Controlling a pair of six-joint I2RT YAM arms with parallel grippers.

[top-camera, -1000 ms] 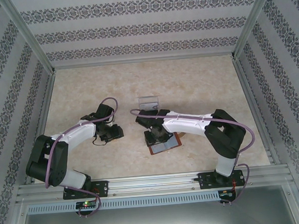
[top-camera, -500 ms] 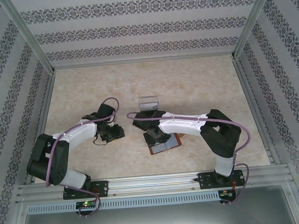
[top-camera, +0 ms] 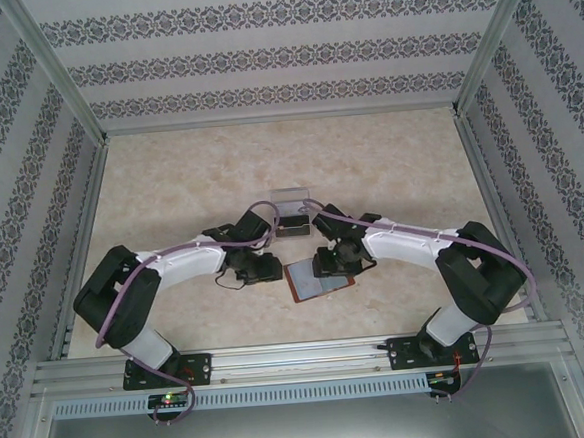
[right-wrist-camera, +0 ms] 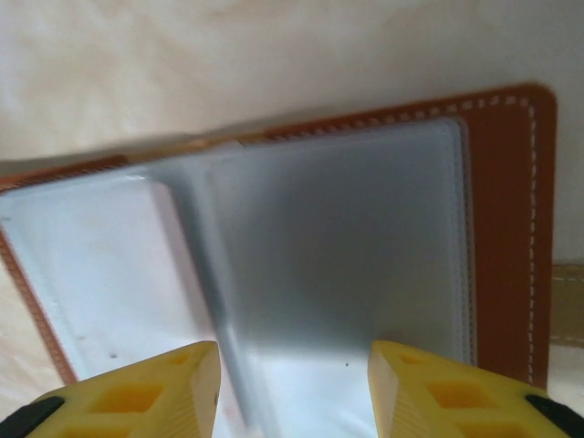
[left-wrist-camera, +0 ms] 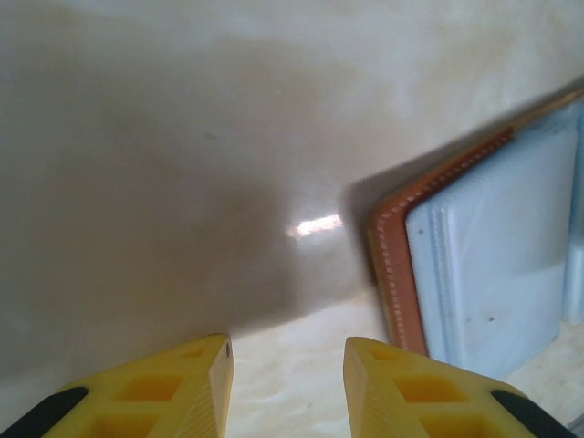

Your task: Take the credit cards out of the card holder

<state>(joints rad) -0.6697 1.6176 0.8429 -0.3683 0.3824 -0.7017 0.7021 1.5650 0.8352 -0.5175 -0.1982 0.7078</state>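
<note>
Left arm swung in to the card holder (top-camera: 319, 278), right arm moved right along it; left fingers (top-camera: 268, 270) and right fingers (top-camera: 332, 263) half-open, empty, so I'd pin it down before pulling anything.

Cropped at the right of the left wrist view: the card holder (left-wrist-camera: 394, 265), just one stitched border and some pale sleeves in frame. Cropped again at the near and left sides in the right wrist view, strap tab (right-wrist-camera: 570, 301) cut by the right edge, sleeves too cloudy to tell of any credit cards inside. From above, far right corner hidden under the right gripper (top-camera: 338, 262); clear tray (top-camera: 291, 195) partly covered by both wrists.
</note>
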